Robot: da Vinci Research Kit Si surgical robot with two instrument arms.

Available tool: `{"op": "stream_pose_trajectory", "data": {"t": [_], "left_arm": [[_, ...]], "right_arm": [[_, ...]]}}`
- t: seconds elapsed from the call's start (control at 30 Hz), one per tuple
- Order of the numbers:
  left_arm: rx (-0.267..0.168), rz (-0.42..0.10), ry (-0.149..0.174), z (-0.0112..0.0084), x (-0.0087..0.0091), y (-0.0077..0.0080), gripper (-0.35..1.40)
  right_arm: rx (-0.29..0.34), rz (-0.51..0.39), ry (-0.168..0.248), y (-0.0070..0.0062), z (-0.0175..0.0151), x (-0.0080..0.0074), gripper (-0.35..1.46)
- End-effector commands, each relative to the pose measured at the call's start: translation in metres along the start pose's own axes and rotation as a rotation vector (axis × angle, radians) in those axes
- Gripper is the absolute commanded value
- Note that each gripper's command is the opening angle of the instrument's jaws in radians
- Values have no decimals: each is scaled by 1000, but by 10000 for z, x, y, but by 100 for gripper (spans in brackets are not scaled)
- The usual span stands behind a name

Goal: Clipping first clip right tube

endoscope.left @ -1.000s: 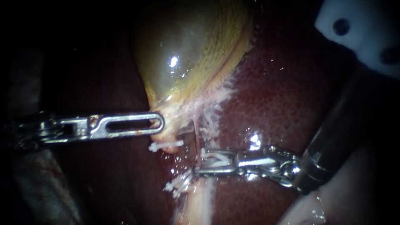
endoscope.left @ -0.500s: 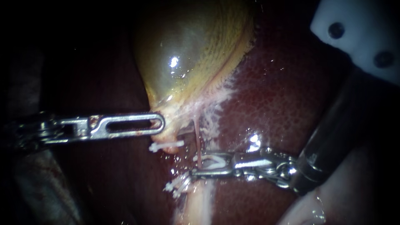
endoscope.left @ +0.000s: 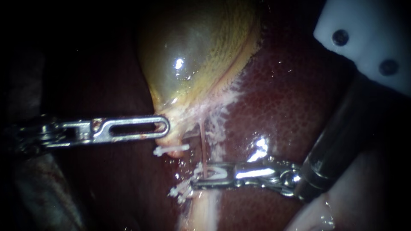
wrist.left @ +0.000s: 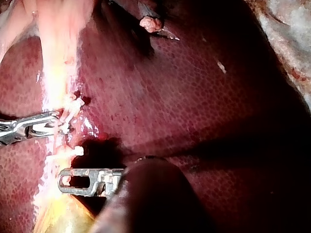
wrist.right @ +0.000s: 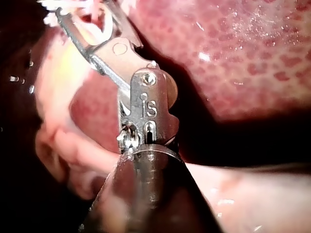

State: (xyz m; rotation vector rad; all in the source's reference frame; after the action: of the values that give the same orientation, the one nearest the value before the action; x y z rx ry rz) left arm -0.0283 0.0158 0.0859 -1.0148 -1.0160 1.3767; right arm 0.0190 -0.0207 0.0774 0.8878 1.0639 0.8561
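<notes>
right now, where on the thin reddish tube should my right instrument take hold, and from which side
Its bare middle stretch, below the gallbladder, probably. The thin reddish tube runs straight up and down there, with nothing on it, so the right instrument, coming crosswise from the right, can straddle it squarely with the clip in its jaws.

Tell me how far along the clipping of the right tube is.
Done: left instrument grips the gallbladder; right instrument is at the right tube. In hand: its jaws straddle the tube, holding a white clip that looks not fully closed. Left: squeezing shut, releasing, withdrawing.
</notes>
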Motion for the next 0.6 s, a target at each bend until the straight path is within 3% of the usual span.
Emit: {"op": "stream_pose_trajectory", "data": {"t": [0.03,0.4,0.6], "left_arm": [[0,0,0,0,0,0,-35],[0,1,0,1,-1,0,-35],[0,1,0,1,-1,-1,-35]], "right_arm": [[0,6,1,0,1,0,23],[1,2,-6,1,6,-4,1],[0,1,-9,3,6,-6,-26]]}}
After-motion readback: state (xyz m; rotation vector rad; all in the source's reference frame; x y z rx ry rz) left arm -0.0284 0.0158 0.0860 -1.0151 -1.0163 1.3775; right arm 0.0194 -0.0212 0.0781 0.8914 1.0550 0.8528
